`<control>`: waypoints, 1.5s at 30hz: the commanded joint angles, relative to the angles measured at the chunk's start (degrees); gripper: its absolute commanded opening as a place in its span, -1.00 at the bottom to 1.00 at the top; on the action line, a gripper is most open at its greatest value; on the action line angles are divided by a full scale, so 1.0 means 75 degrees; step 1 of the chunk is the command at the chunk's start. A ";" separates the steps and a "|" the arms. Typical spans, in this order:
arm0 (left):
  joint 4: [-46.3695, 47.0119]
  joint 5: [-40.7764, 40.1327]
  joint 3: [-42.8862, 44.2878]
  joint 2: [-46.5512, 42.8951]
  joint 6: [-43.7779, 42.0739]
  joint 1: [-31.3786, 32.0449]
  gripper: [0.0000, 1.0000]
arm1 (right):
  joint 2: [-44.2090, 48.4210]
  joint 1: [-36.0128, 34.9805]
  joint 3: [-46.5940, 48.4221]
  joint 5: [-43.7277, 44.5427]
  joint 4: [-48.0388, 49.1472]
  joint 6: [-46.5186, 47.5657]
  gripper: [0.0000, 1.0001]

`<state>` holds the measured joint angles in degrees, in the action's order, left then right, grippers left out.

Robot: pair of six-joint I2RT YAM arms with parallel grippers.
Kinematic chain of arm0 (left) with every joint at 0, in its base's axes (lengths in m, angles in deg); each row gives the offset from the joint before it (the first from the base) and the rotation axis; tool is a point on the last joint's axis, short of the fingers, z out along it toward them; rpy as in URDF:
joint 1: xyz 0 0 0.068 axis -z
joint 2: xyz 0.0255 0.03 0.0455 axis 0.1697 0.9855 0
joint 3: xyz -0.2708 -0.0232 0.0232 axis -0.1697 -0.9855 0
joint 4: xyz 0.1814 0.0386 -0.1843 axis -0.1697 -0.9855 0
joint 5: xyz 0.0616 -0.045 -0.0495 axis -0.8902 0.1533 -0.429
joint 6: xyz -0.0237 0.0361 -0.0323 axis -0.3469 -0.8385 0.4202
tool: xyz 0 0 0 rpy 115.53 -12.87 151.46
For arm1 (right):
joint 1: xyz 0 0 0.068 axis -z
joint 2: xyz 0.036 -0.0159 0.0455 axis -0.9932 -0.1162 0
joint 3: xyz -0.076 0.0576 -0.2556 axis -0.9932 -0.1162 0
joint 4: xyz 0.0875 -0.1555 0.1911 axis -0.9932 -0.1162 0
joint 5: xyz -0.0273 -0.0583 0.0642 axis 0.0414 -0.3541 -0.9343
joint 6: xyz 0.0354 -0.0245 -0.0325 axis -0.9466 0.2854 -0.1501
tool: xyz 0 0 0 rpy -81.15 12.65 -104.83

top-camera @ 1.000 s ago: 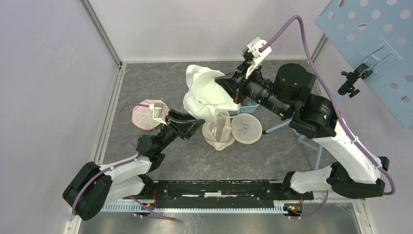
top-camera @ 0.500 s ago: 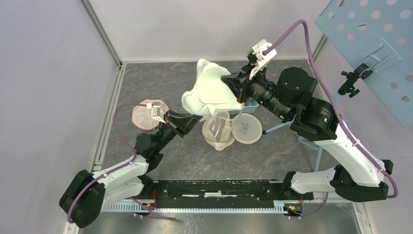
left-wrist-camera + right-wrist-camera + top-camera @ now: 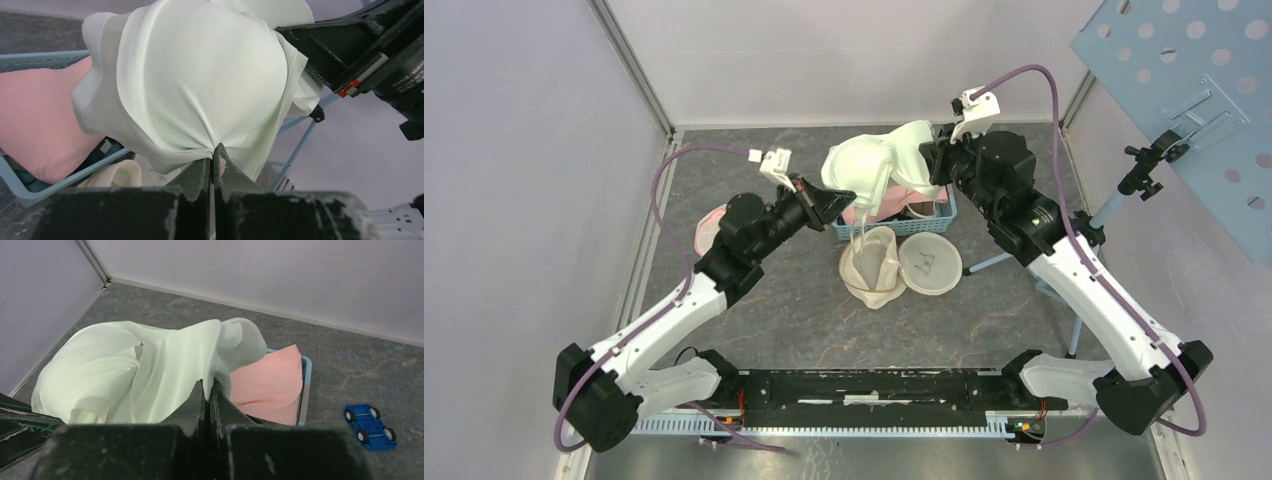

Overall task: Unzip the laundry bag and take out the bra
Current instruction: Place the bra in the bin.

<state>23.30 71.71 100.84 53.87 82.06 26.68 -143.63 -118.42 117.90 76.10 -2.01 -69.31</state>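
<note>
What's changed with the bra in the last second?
The left gripper rose toward the back and shut on the white bra, which the right gripper kept pinching while carrying it back over the blue basket. The opened laundry bag stayed put.

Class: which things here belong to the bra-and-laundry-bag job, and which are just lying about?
Job: white bra, held by left gripper and right gripper; laundry bag; blue basket.
Lying about: pink garment, pink mesh pouch, blue toy car.
</note>
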 commanded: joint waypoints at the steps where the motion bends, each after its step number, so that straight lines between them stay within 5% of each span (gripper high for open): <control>1: -0.1951 -0.0377 0.1139 0.1026 -0.0892 -0.0031 -0.96 | -0.0165 0.0785 -0.0511 -0.0882 0.1495 -0.0354 -1.00; 11: -0.2126 -0.0185 0.3035 0.3372 -0.1600 -0.0507 -0.95 | -0.1038 0.2385 -0.1905 -0.2427 0.3555 -0.1313 -1.00; 18: -0.2184 0.0056 0.3887 0.4540 -0.2037 -0.0834 -0.95 | -0.2093 0.2568 -0.1974 -0.2729 0.4817 -0.1399 -1.00; 34: -0.2224 0.0490 0.3953 0.5985 -0.2207 -0.1226 -0.95 | -0.3681 0.2658 -0.2627 -0.2801 0.5782 -0.1640 -0.99; 39: -0.2959 0.0394 0.4297 0.6300 -0.2479 -0.1300 -0.95 | -0.3636 0.2652 -0.2657 -0.2581 0.5411 -0.1421 -0.86; 45: -0.3649 0.0323 0.4453 0.6150 -0.2632 -0.1378 -0.87 | -0.3398 0.2650 -0.2796 -0.2383 0.5057 -0.1333 -0.44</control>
<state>-0.57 74.40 130.82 100.90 66.36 16.97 -171.23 -98.57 97.73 56.54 35.95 -80.39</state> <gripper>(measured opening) 0.044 0.210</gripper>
